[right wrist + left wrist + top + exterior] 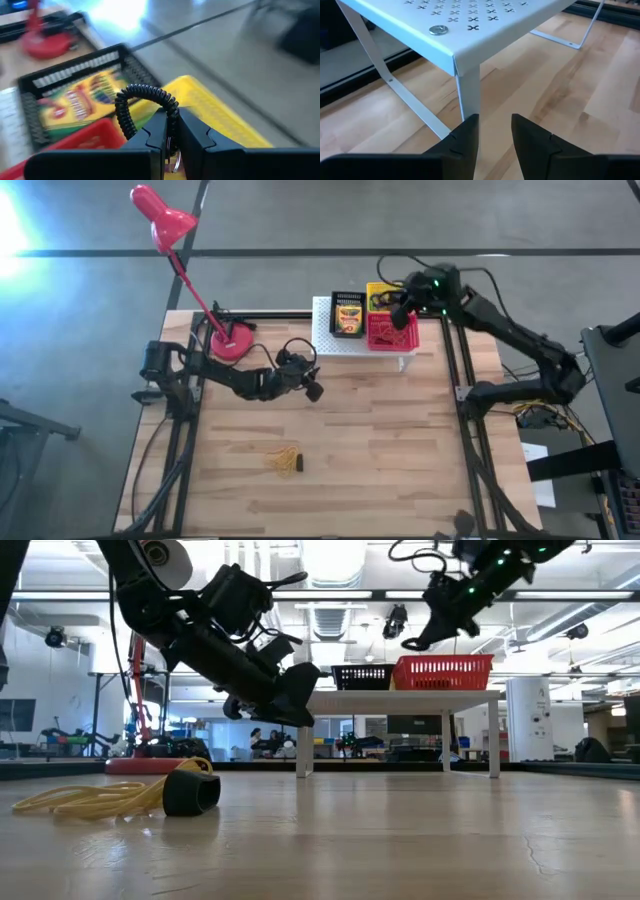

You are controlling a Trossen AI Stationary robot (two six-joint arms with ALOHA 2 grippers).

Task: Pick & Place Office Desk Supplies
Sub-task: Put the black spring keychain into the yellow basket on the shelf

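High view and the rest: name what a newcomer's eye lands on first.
The red desk lamp leans over the table's far left corner. The right gripper hangs above the red basket and yellow basket on the white stand, pinching a black coiled ring. A yellow rubber-band tangle lies beside a small black object on the near wood.

The high view looks straight down on the whole wooden table [380, 430] from far above; the white stand [330, 340] sits toward 12 o'clock. The low view stands at table level, very near the yellow rubber bands [100, 800], and faces across to this same stand [400, 700] and the room behind. The left wrist view looks closely at the stand's corner [455, 50]. The right wrist view looks down, very close, on the black basket [75, 80], which the high view also shows [347, 313].
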